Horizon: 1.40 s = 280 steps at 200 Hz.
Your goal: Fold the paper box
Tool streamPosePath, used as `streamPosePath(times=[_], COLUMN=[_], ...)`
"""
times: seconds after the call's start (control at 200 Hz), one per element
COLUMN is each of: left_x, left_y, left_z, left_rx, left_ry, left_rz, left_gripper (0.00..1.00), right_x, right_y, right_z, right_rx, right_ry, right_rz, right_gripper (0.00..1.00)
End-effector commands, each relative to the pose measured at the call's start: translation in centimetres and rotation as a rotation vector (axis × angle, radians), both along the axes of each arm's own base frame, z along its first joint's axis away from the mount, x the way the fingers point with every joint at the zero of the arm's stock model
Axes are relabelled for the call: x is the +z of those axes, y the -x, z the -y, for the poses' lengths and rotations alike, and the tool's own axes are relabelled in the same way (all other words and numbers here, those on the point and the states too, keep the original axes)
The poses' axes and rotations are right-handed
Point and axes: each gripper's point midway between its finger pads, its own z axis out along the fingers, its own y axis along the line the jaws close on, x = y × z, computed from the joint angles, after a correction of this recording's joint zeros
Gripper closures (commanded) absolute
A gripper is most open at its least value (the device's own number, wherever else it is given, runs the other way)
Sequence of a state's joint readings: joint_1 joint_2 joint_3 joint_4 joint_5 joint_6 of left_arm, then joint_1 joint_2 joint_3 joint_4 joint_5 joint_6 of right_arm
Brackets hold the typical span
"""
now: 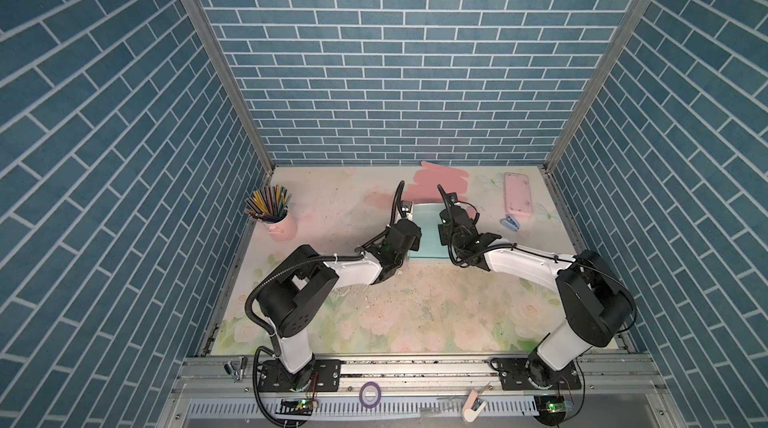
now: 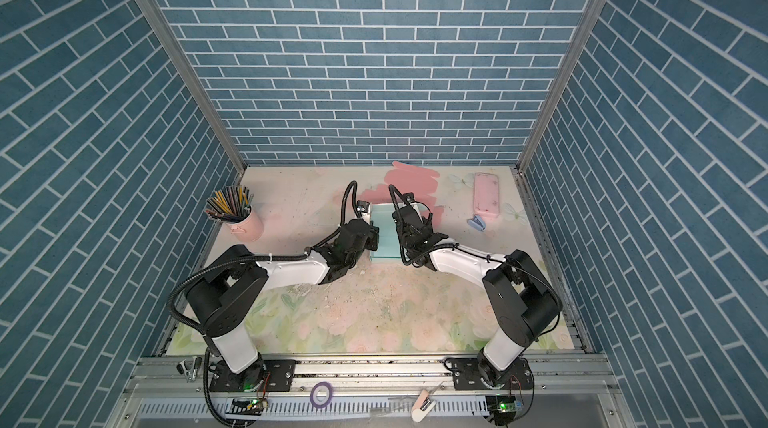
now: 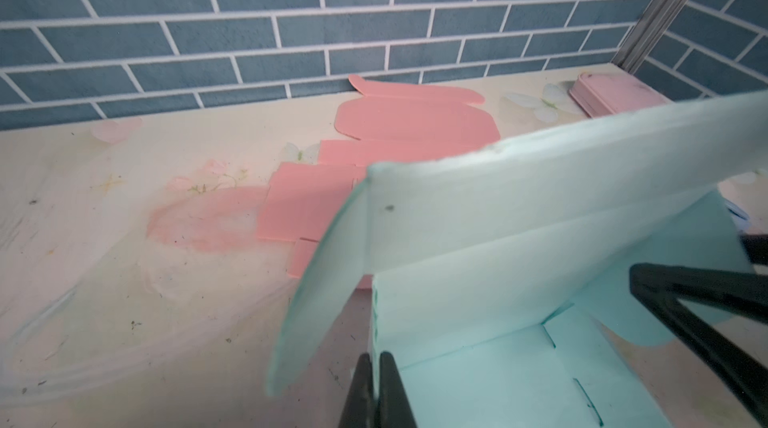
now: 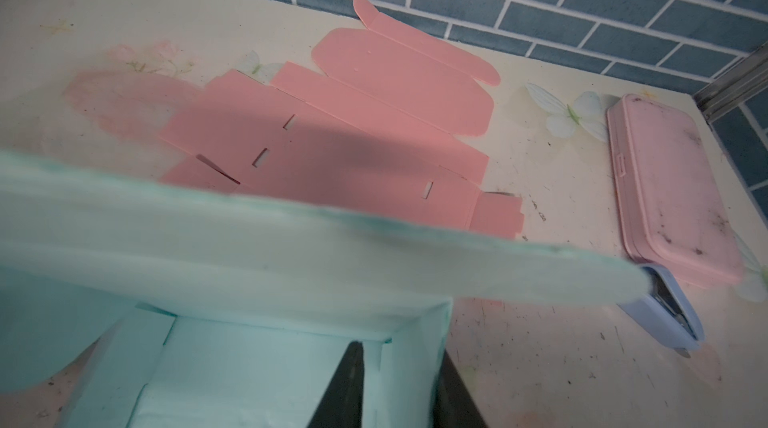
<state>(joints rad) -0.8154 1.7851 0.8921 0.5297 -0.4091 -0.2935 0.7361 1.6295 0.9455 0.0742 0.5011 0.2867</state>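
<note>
Left gripper (image 3: 376,388) pinches tight on left wall of paper box (image 1: 428,234). Right gripper (image 4: 401,390) straddles opposite wall. Both arms bend inward, wrists facing each other over box. Box sits mid-table toward back: mint card, half-formed, rear flap raised and tilted. Flat pink blank (image 1: 436,186) lies just behind. Table (image 1: 415,313) has floral print, scuffed. Pencil cup (image 1: 282,226) far left. Pink case (image 1: 518,196) and blue stapler (image 1: 510,222) at right. Brick-pattern walls (image 1: 395,72) enclose cell.
</note>
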Motion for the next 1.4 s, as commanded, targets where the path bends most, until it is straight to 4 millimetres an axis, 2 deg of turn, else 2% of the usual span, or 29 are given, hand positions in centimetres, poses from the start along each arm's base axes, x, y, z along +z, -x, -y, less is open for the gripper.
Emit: streamPosePath(times=[0.0, 0.355, 0.675, 0.825, 0.86, 1.075, 1.395], left_x=[1.2, -0.6, -2.4, -2.6, -3.6, -5.7, -7.1], left_y=[1.4, 2.9, 3.5, 3.8, 4.3, 5.3, 5.7], left_z=[2.7, 2.3, 1.1, 1.1, 0.5, -0.1, -0.3], left_rx=[-0.046, 0.005, 0.066, 0.064, 0.062, 0.059, 0.057], left_ry=[0.092, 0.125, 0.141, 0.156, 0.138, 0.118, 0.098], left_rz=[0.093, 0.117, 0.12, 0.136, 0.124, 0.115, 0.105], left_gripper=[1.0, 1.0, 1.0, 1.0, 1.0, 1.0, 1.0], right_x=[0.3, -0.1, -1.1, -1.2, -1.3, -2.2, -1.9], right_y=[1.2, 2.6, 4.9, 5.9, 6.1, 6.8, 7.8], right_z=[-2.3, -2.3, -1.9, -1.3, -1.1, -0.5, -0.2], right_rx=[0.051, 0.048, 0.046, 0.047, 0.046, 0.04, 0.059], right_ry=[-0.089, -0.103, -0.094, -0.087, -0.085, -0.085, -0.157], right_rz=[0.003, 0.011, 0.008, 0.014, 0.012, 0.0, 0.026], right_gripper=[0.73, 0.73, 0.73, 0.74, 0.74, 0.74, 0.72])
